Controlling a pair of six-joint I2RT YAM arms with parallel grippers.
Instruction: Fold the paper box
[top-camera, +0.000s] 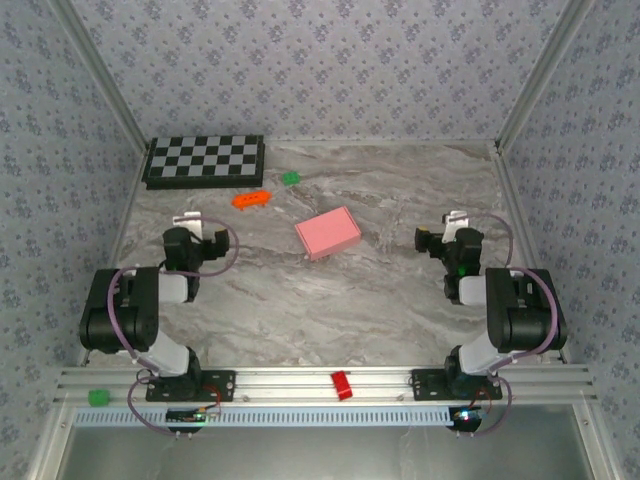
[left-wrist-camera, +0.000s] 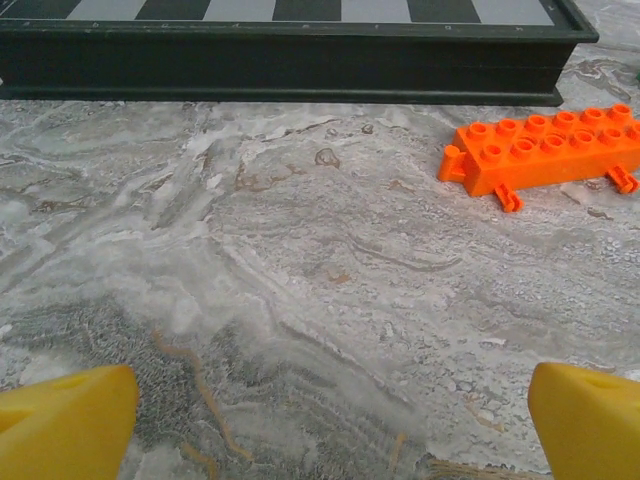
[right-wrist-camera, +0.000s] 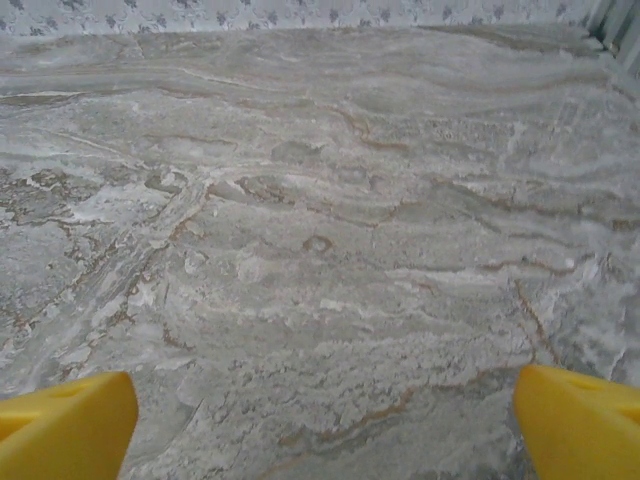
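1. One paper box (top-camera: 328, 233): plain pink thin card, standing as a small, low rectangular box with its lid face up.
2. The paper box lies near the middle of the grey marbled tabletop (top-camera: 350, 300), turned at a slant to the edges. It sits between the two arms and well apart from both, touching nothing else.
3. Its top face is a pale, even pink, and the near side walls show as a darker pink band.
4. One black-and-white chequered game board (top-camera: 205, 160) lies flat at the far left corner.
5. One orange studded plastic brick (top-camera: 251, 199) lies just in front of the board, left of the box.
6. Two small green plastic pieces: one (top-camera: 291, 178) beside the brick on the tabletop, one (top-camera: 97, 397) on the near metal rail at the left.
7. One small red block (top-camera: 342, 384) rests on that rail, midway between the arm bases.
8. Two end effectors. The left end effector (left-wrist-camera: 325, 430) has its yellow fingertips (left-wrist-camera: 65, 425) spread wide over bare tabletop, gripping nothing.
9. The right end effector (right-wrist-camera: 325, 425) is likewise spread wide and holds nothing.
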